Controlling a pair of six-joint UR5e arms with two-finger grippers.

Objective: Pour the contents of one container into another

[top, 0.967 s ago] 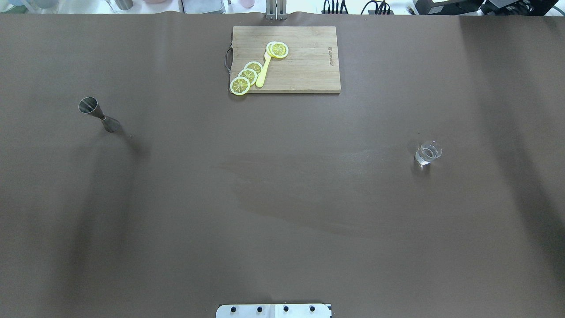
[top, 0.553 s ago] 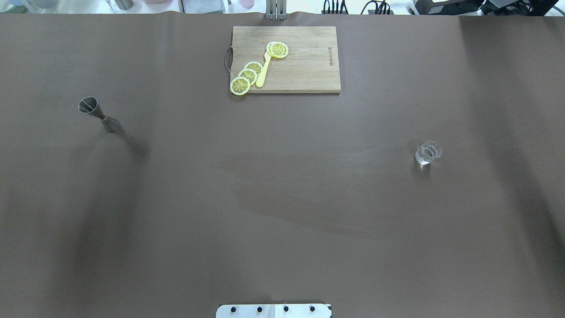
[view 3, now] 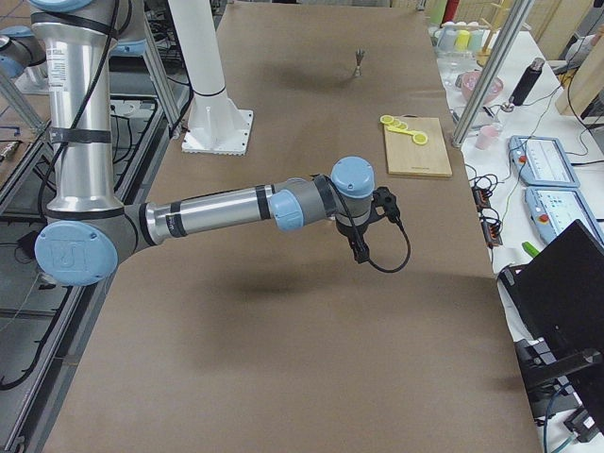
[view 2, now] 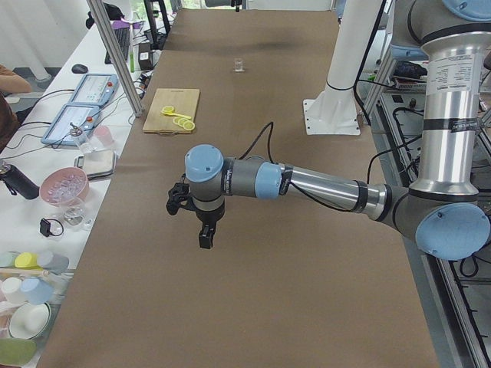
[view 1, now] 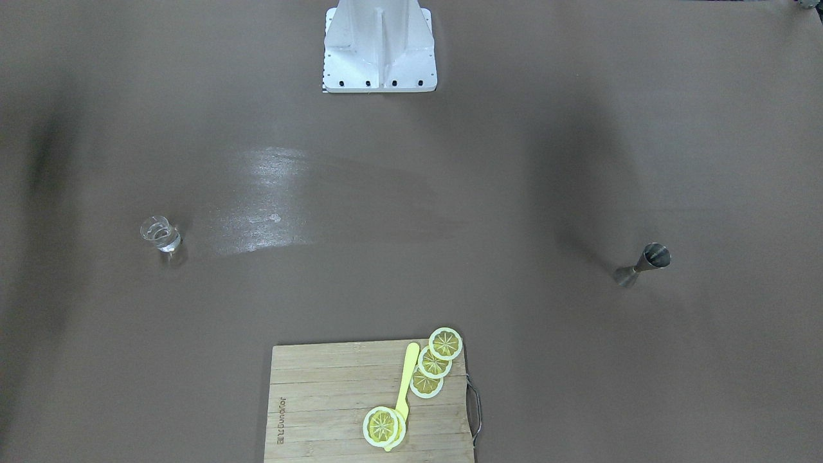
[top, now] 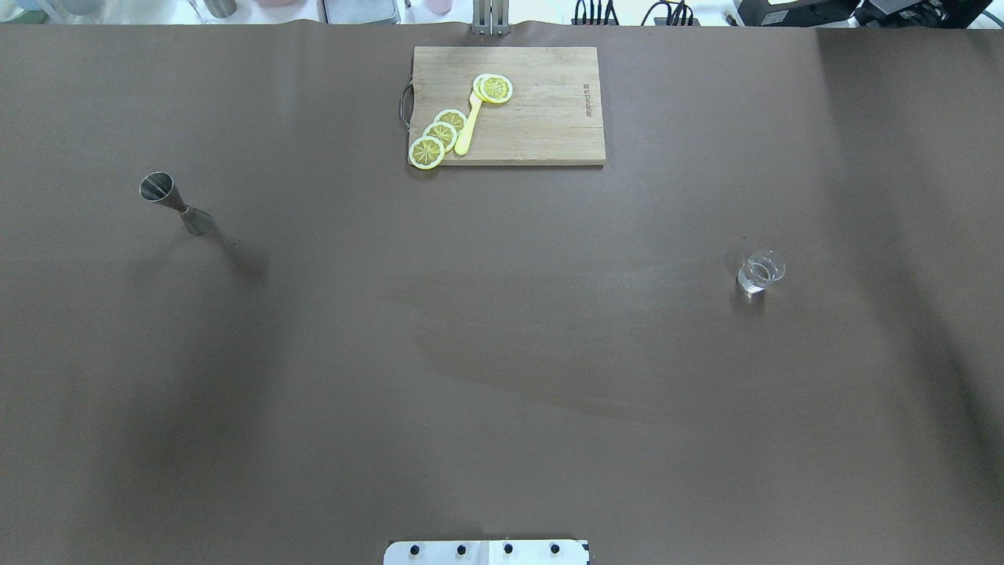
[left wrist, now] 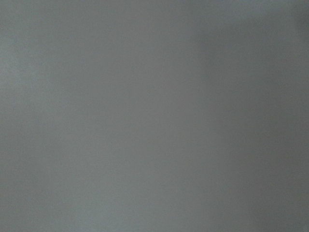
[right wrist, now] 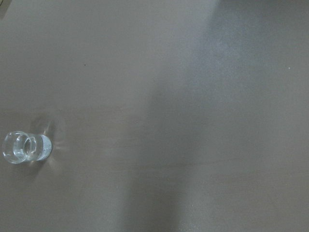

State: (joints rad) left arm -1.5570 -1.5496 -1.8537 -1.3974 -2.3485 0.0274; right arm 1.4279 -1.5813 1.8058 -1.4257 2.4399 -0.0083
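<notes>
The clear glass (top: 760,271) stands upright on the right side of the brown table, also seen as the glass (view 1: 159,234) and the glass (right wrist: 24,147), with some clear liquid in it. The grey metal jigger (top: 176,203) stands upright at the left, and shows as the jigger (view 1: 642,264) and the jigger (view 3: 360,60). Neither gripper is in the overhead or front views. My left gripper (view 2: 205,236) hangs above the table in the exterior left view. My right gripper (view 3: 360,252) hangs likewise in the exterior right view. I cannot tell whether either is open or shut.
A wooden cutting board (top: 549,118) with lemon slices (top: 439,135) and a yellow knife (top: 468,129) lies at the table's far middle. The robot's base plate (top: 486,552) sits at the near edge. Cups and bowls crowd a side bench (view 2: 46,230).
The glass, jigger and board have not moved. My left gripper has risen a little, and the faint shadows on the table have shifted a little.
</notes>
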